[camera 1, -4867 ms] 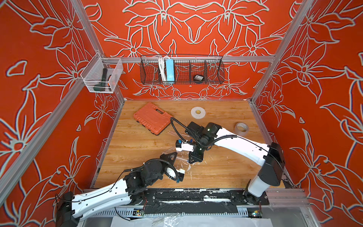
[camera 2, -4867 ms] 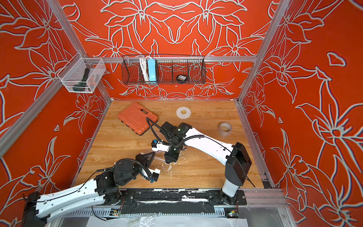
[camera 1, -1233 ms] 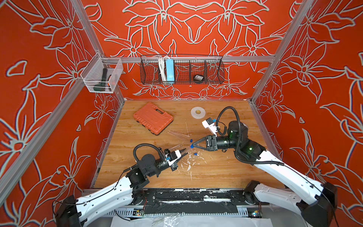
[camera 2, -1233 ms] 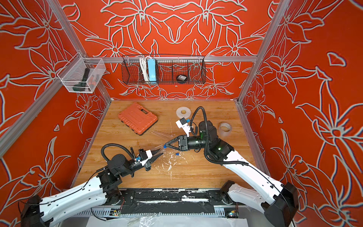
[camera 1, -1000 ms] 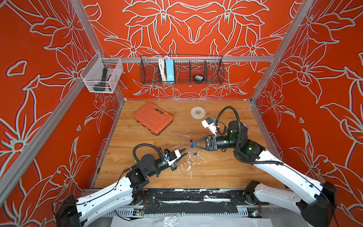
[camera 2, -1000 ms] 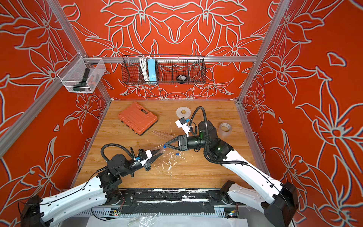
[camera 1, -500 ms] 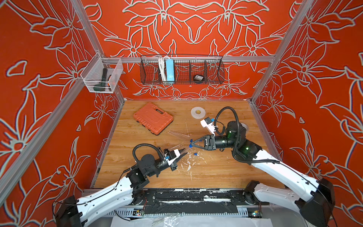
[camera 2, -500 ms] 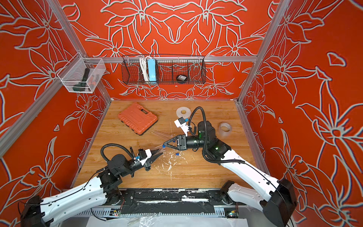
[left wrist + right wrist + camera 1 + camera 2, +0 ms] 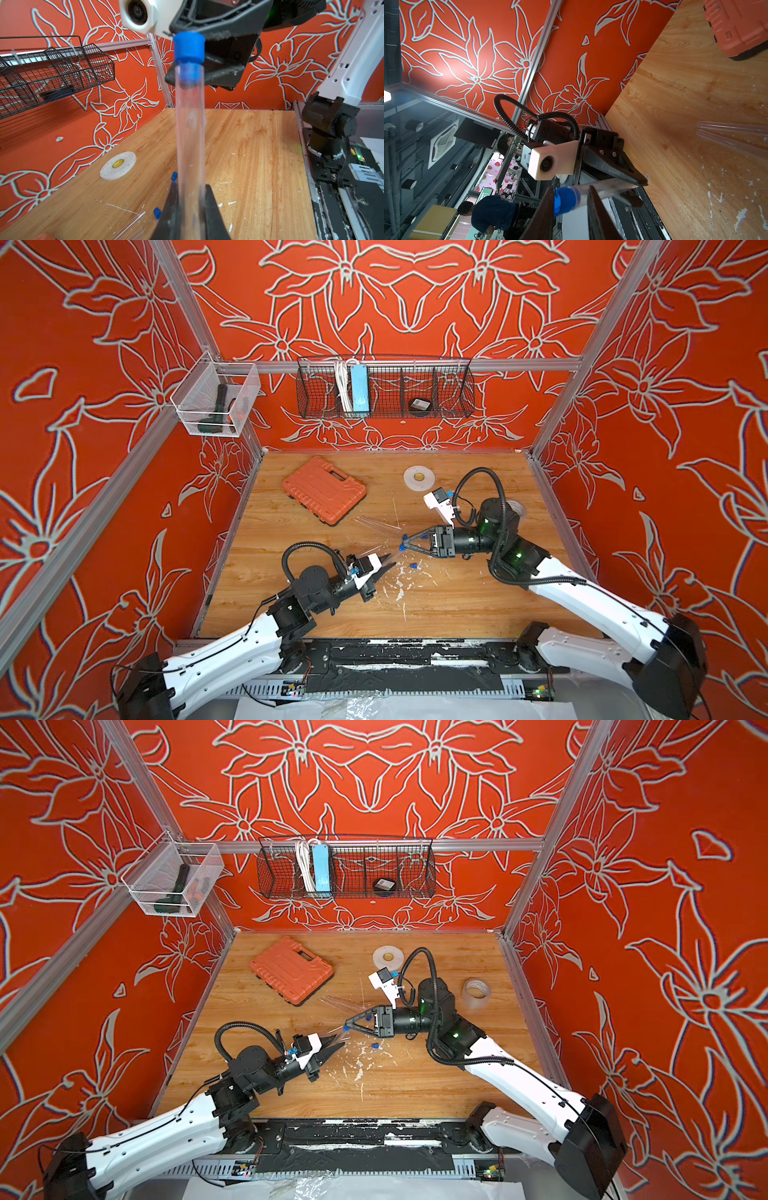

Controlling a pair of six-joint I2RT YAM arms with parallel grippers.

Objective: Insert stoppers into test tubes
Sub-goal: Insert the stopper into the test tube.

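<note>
Both left jaws close narrowly on a test tube, and its lower end is hidden between them. At the tube's mouth sits a blue stopper. The left wrist view shows its plug end inside the glass. The right jaws stand slightly apart around that stopper, with one finger against its flat cap. Whether they pinch it I cannot tell. In both top views the held tube is a faint glint. Loose stoppers lie on the tabletop beneath the jaws. Spare tubes lie beyond the right jaws, and another tube is cut off beside the left jaws.
</note>
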